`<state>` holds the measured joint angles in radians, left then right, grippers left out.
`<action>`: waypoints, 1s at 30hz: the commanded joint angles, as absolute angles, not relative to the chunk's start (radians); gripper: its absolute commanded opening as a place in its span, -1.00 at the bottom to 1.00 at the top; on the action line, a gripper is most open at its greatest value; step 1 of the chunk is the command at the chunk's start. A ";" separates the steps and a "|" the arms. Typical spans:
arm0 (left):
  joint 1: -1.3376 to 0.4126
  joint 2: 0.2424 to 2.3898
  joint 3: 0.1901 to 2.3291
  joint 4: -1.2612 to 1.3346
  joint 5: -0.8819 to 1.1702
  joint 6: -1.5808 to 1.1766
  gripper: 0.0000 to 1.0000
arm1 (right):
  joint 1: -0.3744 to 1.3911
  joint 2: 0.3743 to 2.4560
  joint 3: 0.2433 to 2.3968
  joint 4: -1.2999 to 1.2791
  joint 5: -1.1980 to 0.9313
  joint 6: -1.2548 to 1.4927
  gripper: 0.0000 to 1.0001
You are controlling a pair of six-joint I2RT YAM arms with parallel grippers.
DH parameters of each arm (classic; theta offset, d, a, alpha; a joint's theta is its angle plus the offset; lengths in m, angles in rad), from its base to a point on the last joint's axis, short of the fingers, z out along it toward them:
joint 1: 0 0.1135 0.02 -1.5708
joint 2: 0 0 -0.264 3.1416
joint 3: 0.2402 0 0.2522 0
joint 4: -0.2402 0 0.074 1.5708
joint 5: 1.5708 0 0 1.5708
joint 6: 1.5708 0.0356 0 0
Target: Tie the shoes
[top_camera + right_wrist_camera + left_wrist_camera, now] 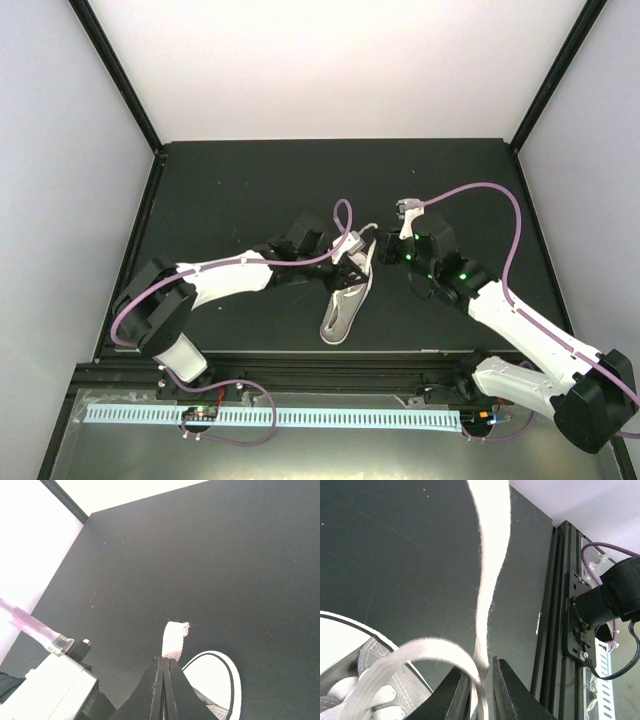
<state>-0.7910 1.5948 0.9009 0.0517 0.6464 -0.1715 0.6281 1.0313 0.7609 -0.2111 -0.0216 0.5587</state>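
While the sneaker (340, 310) lies with its long axis running near to far, leaning slightly right, both your grippers crowd its far end. Your left gripper (481, 675) sits at that end on the sneaker's left side. Its jaws are narrow, and a lace strand (487, 580) is threaded through the slim gap and rises away from the sneaker; whether it's pinched or just passing through, you can't tell from here. A lace loop (420, 652) arches just beside its fingers, above the sneaker's laced upper. Your right gripper (163, 661) hangs just off the sneaker's right side, jaws clamped flat on a short lace tip (175, 637) that pokes up past them. Here's the crux: the two lace ends sit on opposite sides of the sneaker, across its long axis, and your left gripper is nearer the loop. My read is that the next pull goes sideways, away from the sneaker, not along it.
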 commanded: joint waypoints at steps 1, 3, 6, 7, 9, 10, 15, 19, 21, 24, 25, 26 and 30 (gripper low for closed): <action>-0.785 1.625 0.949 0.059 0.694 -0.162 -0.73 | 0.633 1.041 0.785 -0.173 -0.039 0.560 -0.97; -0.785 1.629 0.952 0.059 0.700 -0.163 -0.69 | 0.632 1.045 0.787 -0.174 -0.038 0.559 -0.97; -0.785 1.632 0.956 0.058 0.690 -0.163 -0.60 | 0.632 1.046 0.788 -0.171 -0.047 0.561 -0.97; -0.785 1.634 0.960 0.056 0.686 -0.160 -0.58 | 0.633 1.046 0.790 -0.171 -0.051 0.565 -0.97; -0.785 1.643 0.966 0.054 0.682 -0.160 -0.56 | 0.632 1.047 0.793 -0.170 -0.059 0.567 -0.97; -0.785 1.647 0.971 0.052 0.680 -0.160 -0.56 | 0.632 1.047 0.793 -0.170 -0.060 0.570 -0.97; -0.785 1.669 0.987 0.042 0.654 -0.159 -0.57 | 0.633 1.058 0.796 -0.175 -0.067 0.575 -0.97; -0.785 1.675 0.986 0.050 0.625 -0.168 -0.68 | 0.633 1.062 0.796 -0.170 -0.079 0.578 -0.97; -0.785 1.675 0.987 0.052 0.592 -0.173 -0.77 | 0.633 1.067 0.798 -0.167 -0.087 0.580 -0.97; -0.785 1.653 0.959 0.094 0.549 -0.187 -0.95 | 0.632 1.078 0.803 -0.169 -0.106 0.576 -0.97; -0.785 1.640 0.943 0.117 0.540 -0.192 -0.97 | 0.633 1.084 0.806 -0.171 -0.112 0.574 -0.97; -0.785 1.629 0.925 0.137 0.532 -0.196 -0.97 | 0.633 1.091 0.808 -0.171 -0.119 0.575 -0.97; -0.785 1.590 0.877 0.173 0.516 -0.204 -0.97 | 0.634 1.132 0.807 -0.139 -0.164 0.589 -0.97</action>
